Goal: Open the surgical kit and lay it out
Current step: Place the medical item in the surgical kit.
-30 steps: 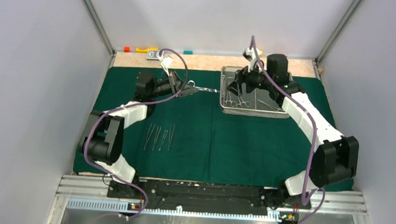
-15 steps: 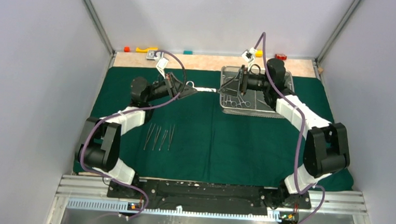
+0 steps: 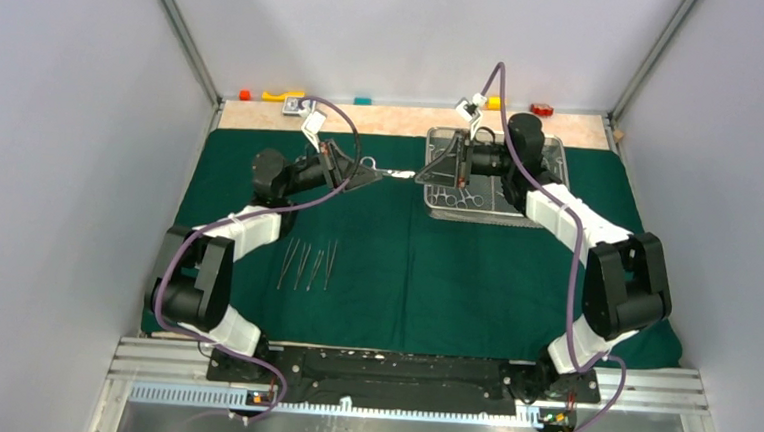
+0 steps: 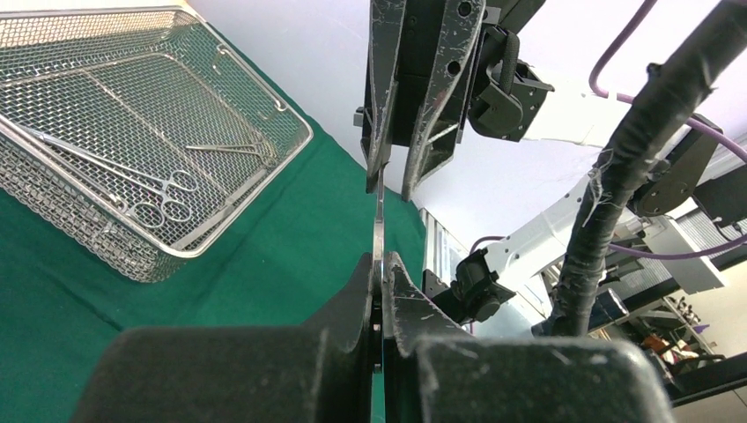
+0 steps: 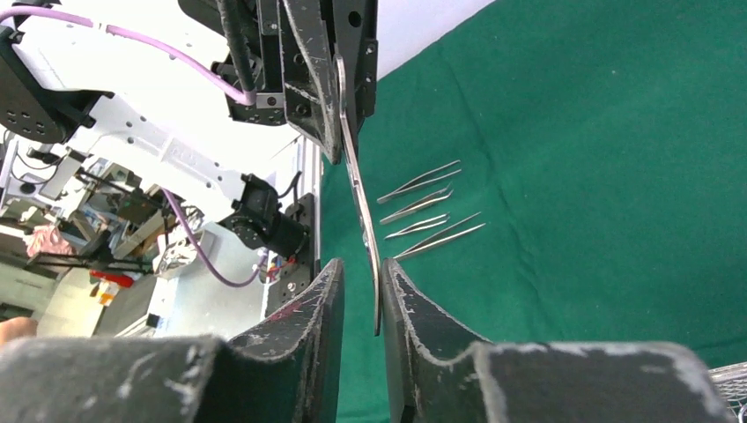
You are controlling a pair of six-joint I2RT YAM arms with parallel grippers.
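Top overhead, far; 2 wrist views close, opposed, sharing steel instrument (image 4: 379, 225).

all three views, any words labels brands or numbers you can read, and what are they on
None can be read in any view.
Left arm's white tag: too small to read.
Right arm's white tag: too small to read.
Steel instrument between the arms: no engraving shows.

Bright, even overhead light; faint soft shadows on the green cloth (image 3: 404, 278). Wrist views: near jaws dark and blurred, backgrounds washed out, glints along the steel instrument (image 5: 357, 194).
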